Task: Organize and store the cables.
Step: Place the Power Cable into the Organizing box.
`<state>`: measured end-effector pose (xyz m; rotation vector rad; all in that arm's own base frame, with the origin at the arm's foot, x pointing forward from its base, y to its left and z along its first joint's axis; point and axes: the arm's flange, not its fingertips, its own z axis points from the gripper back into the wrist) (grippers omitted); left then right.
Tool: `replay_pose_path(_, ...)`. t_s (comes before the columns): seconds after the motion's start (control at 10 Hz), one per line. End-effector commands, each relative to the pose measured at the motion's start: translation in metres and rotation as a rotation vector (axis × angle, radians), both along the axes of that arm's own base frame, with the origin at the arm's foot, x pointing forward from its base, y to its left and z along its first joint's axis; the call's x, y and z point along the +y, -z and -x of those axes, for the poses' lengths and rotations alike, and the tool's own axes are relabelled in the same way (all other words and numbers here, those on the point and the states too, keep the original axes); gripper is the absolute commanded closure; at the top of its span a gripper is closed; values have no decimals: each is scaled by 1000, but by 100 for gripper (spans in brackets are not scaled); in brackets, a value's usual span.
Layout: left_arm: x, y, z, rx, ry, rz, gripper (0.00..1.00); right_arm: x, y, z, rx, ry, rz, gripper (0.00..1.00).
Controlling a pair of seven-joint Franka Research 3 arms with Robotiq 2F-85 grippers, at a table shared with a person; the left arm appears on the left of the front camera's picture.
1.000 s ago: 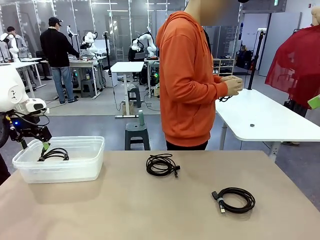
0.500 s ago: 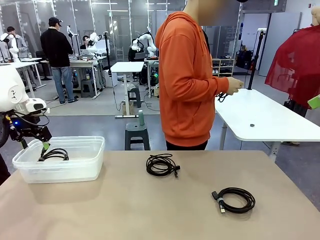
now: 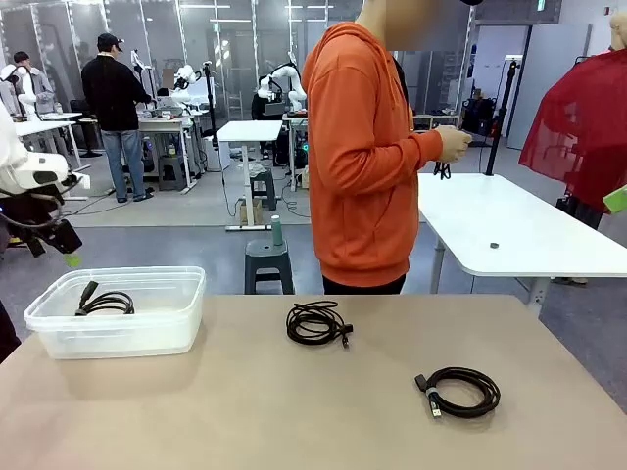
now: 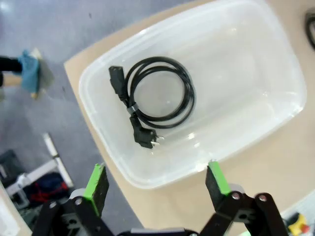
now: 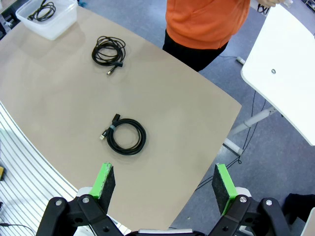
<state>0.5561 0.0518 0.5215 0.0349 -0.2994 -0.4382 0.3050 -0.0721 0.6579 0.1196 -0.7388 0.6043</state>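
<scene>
The left arm [image 3: 27, 174] is reaching in from the left side, its wrist angling the left gripper [image 4: 156, 181] downward. This gripper is holding its jaws wide apart, green pads [image 4: 96, 183] facing each other and gripping nothing. The right gripper [image 5: 162, 181] is pointing downward, jaws likewise spread wide and empty.

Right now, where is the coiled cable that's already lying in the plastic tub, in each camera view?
Front view: the cable is low at the far left, inside the clear tub.
Left wrist view: the cable is upper centre, lying flat on the tub's floor.
Right wrist view: the cable is tiny in the top left corner, in the tub.
Shared landmark: the clear tub around it.
</scene>
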Motion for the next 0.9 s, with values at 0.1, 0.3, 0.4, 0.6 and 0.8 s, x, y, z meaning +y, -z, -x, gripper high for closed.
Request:
replay_pose_path(0.1,-40,-18,74,-125,227,16,0,-1,-1,-1,2,2,-3,0)
replay_pose_path(0.3,-61,-30,118,-226,337,-13,0,-1,-1,-1,2,2,-3,0)
replay_pose_path(0.4,-68,-38,139,-292,381,-26,0,-1,-1,-1,2,2,-3,0)
replay_pose_path(0.6,-78,-67,187,-366,368,53,0,-1,-1,-1,2,2,-3,0)
replay_pose_path(0.8,-76,-96,209,-392,312,156,0,-1,-1,-1,2,2,-3,0)
